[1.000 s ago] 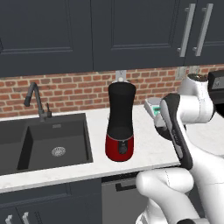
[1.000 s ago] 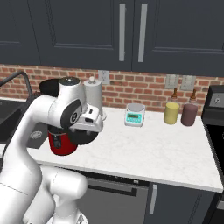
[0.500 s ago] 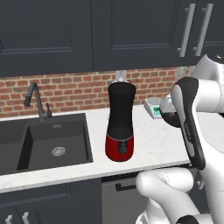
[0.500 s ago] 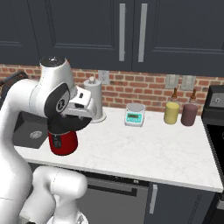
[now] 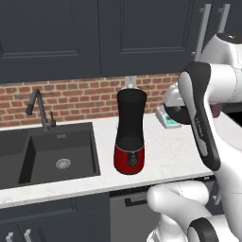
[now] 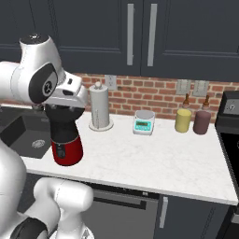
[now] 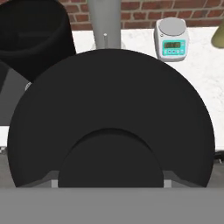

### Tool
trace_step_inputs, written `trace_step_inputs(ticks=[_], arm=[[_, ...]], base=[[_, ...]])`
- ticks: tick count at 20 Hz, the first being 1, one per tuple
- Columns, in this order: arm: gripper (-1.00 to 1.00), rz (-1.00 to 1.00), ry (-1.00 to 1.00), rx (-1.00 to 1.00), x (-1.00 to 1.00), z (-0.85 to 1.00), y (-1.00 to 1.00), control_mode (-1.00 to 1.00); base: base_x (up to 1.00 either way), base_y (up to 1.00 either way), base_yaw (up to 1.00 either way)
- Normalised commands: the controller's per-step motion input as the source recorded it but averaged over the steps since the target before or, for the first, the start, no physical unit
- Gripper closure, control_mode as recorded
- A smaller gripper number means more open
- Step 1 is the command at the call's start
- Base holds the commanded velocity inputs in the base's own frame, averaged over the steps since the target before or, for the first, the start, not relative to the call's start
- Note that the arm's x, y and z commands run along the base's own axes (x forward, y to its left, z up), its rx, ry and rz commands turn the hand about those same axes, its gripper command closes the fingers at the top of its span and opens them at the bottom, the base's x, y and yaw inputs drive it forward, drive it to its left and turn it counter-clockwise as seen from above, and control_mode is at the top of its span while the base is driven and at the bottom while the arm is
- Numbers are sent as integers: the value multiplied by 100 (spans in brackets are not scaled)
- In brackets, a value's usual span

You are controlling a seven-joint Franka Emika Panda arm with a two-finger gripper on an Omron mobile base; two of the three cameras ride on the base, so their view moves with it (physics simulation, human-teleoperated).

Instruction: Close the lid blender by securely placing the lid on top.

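Left base view: the blender (image 5: 130, 133) stood on the counter (image 5: 170, 158) beside the sink (image 5: 47, 153). Right base view: the arm's head hung above its jar. Hand view: the tool (image 7: 109, 183) was clamped on the lid (image 7: 111, 109), the open jar at upper left.

Arm (image 5: 203, 118): glossy white rounded shells, segmented, with dark grey to black bands at the joints. One link carries a long black inset panel along its side. Shoulder housing (image 6: 39, 77): bulbous white casing with a round dark grey cap bearing a small pale emblem; the marking is too small to read. Base (image 6: 63, 200): smooth white curved body with a black ring at a lower joint.
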Motion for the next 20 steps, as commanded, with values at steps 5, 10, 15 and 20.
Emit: trace_step_inputs(ticks=[5,10,15,20], arm=[[100,0,0,0,6,10,49,-100],[100,0,3,0,18,0,42,-100],[100,0,2,0,35,0,25,-100],[100,0,4,0,43,0,23,-100]], base=[[0,0,0],[0,0,0],[0,0,0],[0,0,0]])
